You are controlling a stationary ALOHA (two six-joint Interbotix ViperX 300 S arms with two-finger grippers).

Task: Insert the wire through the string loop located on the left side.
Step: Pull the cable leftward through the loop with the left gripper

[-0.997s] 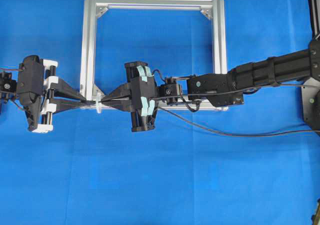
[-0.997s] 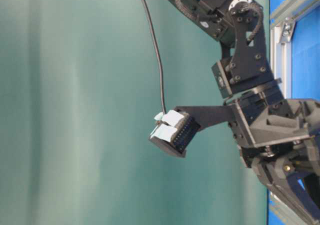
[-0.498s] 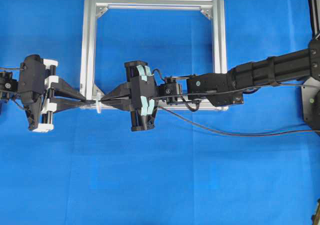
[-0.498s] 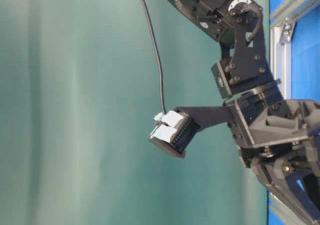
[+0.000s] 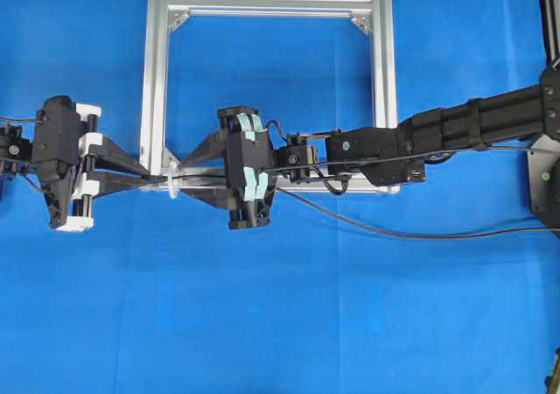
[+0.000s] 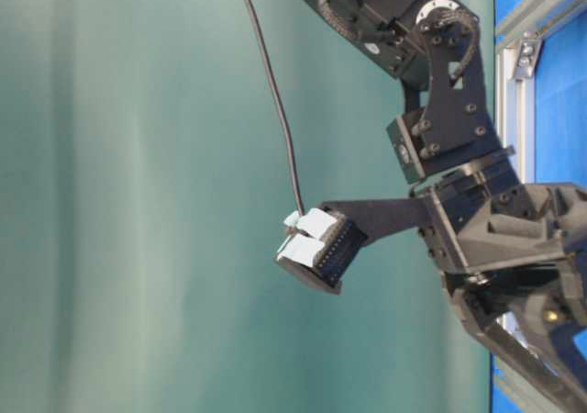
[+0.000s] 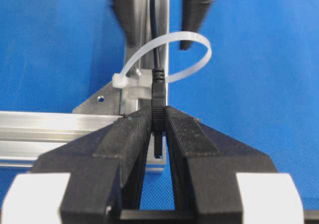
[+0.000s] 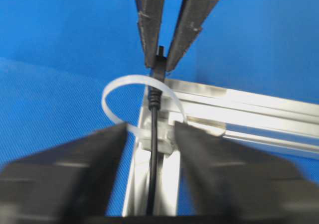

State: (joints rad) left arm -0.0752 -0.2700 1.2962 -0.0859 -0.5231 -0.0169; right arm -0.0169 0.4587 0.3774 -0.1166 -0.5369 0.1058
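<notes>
My left jaws (image 7: 158,129) clamp the wire (image 7: 158,92) by its plug, threaded through the string loop (image 7: 192,40) (frame (image 7: 60,129) corner); beyond, my right jaws (image 8: 149,169) stand apart, apparently touching nothing.

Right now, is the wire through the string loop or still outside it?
Through. In the left wrist view the wire passes inside the string loop, its plug pinched by the left gripper.

The wire (image 8: 152,149) runs through the string loop (image 8: 130,84) at the aluminium frame (image 8: 239,115), its plug pinched by the left hand (image 8: 159,50); the right hand's fingers (image 8: 75,174) stand parted either side.
</notes>
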